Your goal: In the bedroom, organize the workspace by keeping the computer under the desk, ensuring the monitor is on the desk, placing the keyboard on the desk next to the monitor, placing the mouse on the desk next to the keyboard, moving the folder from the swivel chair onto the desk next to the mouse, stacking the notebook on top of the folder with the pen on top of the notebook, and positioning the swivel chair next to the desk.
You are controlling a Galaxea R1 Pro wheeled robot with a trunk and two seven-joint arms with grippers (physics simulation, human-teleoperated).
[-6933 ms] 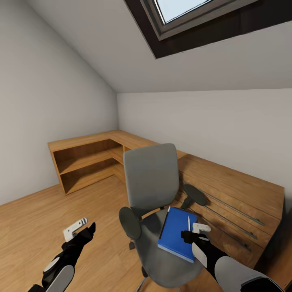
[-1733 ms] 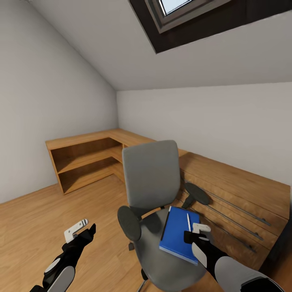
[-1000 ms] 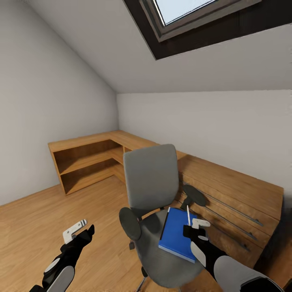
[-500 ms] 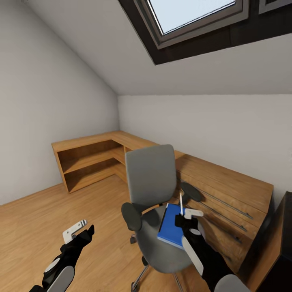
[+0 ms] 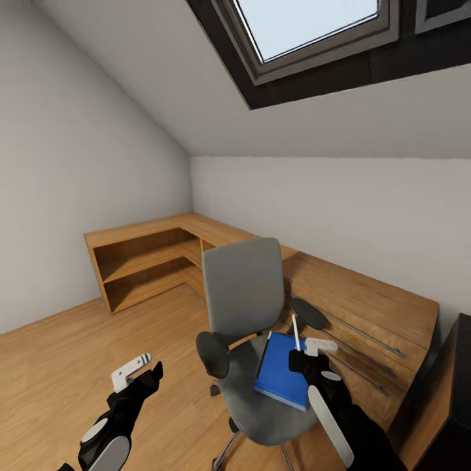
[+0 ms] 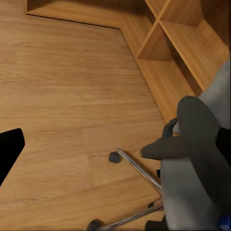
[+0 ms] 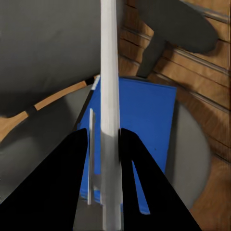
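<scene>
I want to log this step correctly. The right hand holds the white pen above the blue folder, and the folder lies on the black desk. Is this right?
Not quite. The folder lies on the swivel chair seat, not on the desk, as the head view shows. The rest holds: the right hand grips the pen above the folder.

The swivel chair (image 5: 252, 340) stands at the centre-bottom of the frame, its back toward the far wall. The folder (image 5: 280, 369) lies flat on the right part of its seat. The right hand (image 5: 307, 353) hangs just over the folder's right edge, with the pen (image 5: 296, 332) upright in it, above the folder. Behind and right of the chair a dresser (image 5: 366, 327) runs along the wall; an open shelf unit (image 5: 140, 265) fills the corner at centre-left. The left hand (image 5: 134, 379) sits at lower left over the floor (image 5: 59, 373), well apart from the chair.
</scene>
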